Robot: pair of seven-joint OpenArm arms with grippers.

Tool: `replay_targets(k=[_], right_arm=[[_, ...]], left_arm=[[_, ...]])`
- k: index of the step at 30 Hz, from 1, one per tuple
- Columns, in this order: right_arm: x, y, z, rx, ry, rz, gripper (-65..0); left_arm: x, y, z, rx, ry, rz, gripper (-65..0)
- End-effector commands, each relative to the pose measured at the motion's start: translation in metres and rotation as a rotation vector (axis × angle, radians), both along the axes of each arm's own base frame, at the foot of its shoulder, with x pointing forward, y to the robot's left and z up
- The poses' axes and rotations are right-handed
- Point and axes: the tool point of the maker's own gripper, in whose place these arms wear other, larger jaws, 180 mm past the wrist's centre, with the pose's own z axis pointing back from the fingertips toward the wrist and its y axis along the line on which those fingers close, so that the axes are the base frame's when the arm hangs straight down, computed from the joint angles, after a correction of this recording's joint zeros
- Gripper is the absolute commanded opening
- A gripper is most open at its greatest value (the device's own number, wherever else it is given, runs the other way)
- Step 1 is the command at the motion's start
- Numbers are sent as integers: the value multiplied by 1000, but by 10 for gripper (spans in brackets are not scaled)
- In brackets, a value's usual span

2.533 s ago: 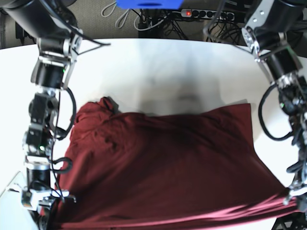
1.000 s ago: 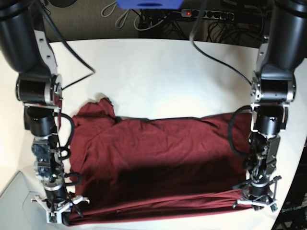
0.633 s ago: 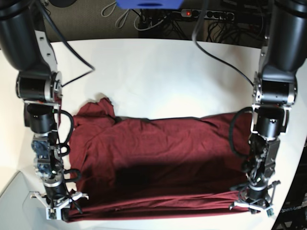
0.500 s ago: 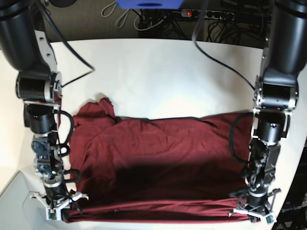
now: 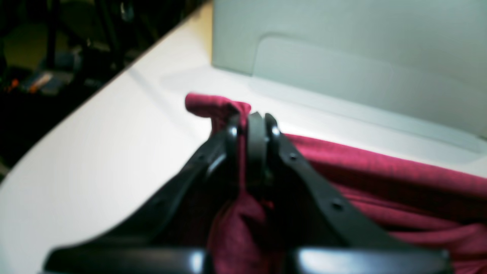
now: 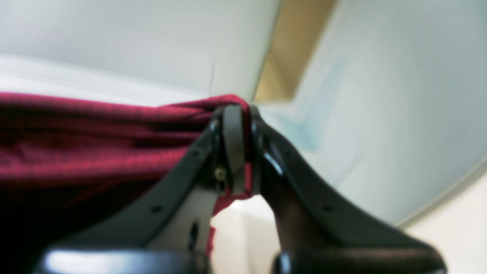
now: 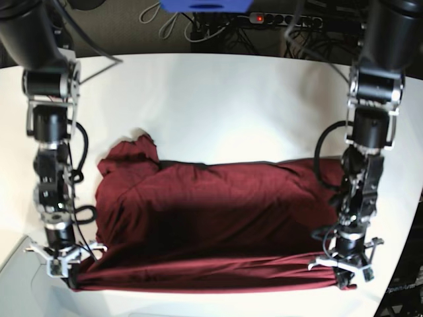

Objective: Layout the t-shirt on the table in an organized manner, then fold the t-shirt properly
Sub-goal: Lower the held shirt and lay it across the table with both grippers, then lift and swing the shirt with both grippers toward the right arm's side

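Note:
The dark maroon t-shirt (image 7: pixel 211 224) lies spread across the near half of the white table (image 7: pixel 218 99), with one bunched sleeve at its far left corner. Its front hem is stretched taut between both grippers. My left gripper (image 7: pixel 345 276) on the base view's right is shut on the hem's right corner. The left wrist view shows the left gripper (image 5: pixel 253 121) pinching t-shirt (image 5: pixel 380 179) cloth. My right gripper (image 7: pixel 65 272) is shut on the hem's left corner. The right wrist view has the right gripper (image 6: pixel 236 114) clamped on the t-shirt (image 6: pixel 95 144) edge.
A power strip (image 7: pixel 284 20) with cables and a blue object (image 7: pixel 205 5) sit beyond the table's far edge. A pale grey panel (image 7: pixel 16 290) lies at the near left corner. The table's curved edge (image 5: pixel 95 95) drops off beside the left gripper.
Both grippers kept their hold and came down closer together, the left one moving inward to the base view's left. The front hem now spans less width, and the upper arms have pulled back.

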Motion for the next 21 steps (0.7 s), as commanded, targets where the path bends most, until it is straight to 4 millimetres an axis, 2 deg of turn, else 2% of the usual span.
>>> replay_targets(k=[1,3,6,12,14,18,21], right_arm=[[-4,-6,33,-9,-100,-11,-650],[-25,-6,48,-23,-160,-13,-650],[-65,-7,64,-55,-233,-20,-650],[-136,-11,91,-69,-350,-75,-650],[-161,-17,98,-85,-369,-108,-650],[-193,-14,100,-91,-377,-133,-650],[-218,-9,94,-106,-350,-137,-650]], left_arm=[[3,-3,44,13,-112,-17,-649],[-13,-10,58,20,-126,-56,-649],[-46,-9,70,-17,-136,-68,-649],[-105,-6,77,-30,-167,-67,-649],[-125,-7,86,-23,-196,-70,-649],[-154,-13,91,-15,-212,-82,-649],[-174,-13,86,-10,-196,-78,-649]])
